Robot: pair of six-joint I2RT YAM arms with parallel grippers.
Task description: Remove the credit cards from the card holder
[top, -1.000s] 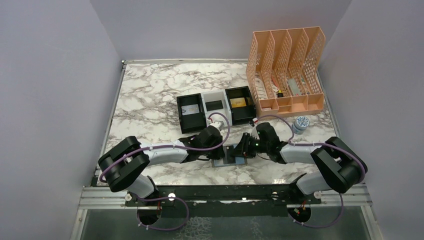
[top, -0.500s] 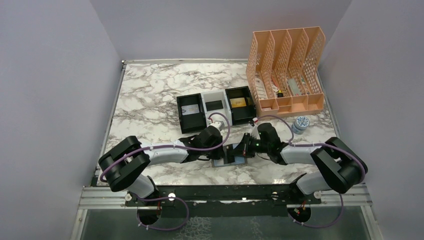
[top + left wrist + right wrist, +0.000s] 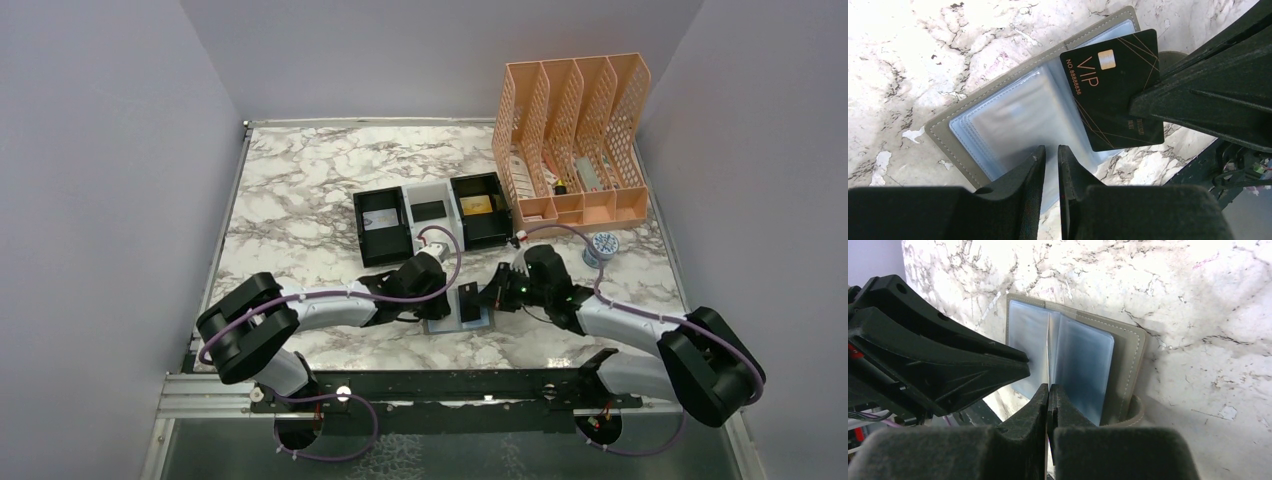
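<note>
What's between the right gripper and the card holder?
A black VIP card, pinched in the shut right gripper and overlapping the open card holder; the left wrist view shows it.

Bright overhead light; marble tabletop [image 3: 1198, 270] glares white in wrist views.

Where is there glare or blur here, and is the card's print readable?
Left wrist view: the marble table is washed out at upper left, yet the black VIP card reads sharply. Right wrist view: marble glares at upper right; its own fingers are blurred.
</note>
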